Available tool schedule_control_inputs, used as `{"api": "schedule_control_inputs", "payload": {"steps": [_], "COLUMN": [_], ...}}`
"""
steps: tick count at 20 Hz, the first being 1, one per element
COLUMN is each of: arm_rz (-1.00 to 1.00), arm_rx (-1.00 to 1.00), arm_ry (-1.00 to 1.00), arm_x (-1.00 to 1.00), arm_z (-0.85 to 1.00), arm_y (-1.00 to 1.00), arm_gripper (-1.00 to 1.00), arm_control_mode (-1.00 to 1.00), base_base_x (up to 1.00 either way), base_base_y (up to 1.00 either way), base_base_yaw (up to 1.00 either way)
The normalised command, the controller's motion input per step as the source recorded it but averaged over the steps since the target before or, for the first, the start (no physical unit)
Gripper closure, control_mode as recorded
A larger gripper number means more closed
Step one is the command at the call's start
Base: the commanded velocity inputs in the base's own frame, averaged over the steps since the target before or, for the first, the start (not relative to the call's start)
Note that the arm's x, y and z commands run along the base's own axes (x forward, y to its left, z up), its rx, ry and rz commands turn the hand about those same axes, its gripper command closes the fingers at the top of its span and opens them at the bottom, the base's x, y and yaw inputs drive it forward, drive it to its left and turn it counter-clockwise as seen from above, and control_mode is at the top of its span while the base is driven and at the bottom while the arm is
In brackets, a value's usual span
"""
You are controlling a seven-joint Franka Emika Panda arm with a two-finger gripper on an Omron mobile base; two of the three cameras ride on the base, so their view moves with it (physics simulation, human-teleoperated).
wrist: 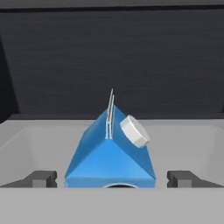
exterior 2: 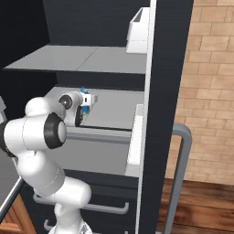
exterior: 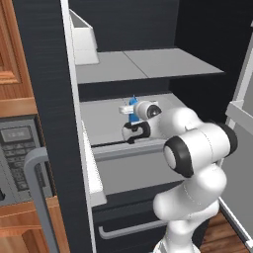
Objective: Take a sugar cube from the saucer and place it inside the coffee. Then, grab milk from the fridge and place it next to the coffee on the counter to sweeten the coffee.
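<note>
Open claw (wrist: 111,178) straddling milk (wrist: 109,157), fridge (exterior: 118,126) shelf

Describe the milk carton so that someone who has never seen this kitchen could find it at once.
Look into the open black fridge and find the grey lower shelf. The milk carton stands upright there, between the fingers of the robot's open hand. It is the one bright blue thing inside, with a peaked top and a white round cap.

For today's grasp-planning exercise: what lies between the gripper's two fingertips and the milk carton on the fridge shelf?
Nothing: in the hand view the milk stands between the open gripper's fingertips, with bare grey shelf on either side.
</note>
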Motion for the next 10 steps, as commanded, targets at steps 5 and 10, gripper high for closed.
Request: {"api": "schedule_control_inputs", "payload": {"steps": [5,10], "arm_rz": [0.0,0.0], "arm_rx": [0.0,0.0], "arm_ry": [0.01,0.02], "arm_x": [0.13,0.12], "arm_z": [-0.13,-0.13], "arm_y": [0.0,0.0], "arm_gripper": [1.0,1.0], "arm_control_mode": [-1.0,-1.0], "base_base_x": [0.0,0.0], "base_base_y": [0.0,0.0], "base_base_yaw": [0.0,0.0]}}
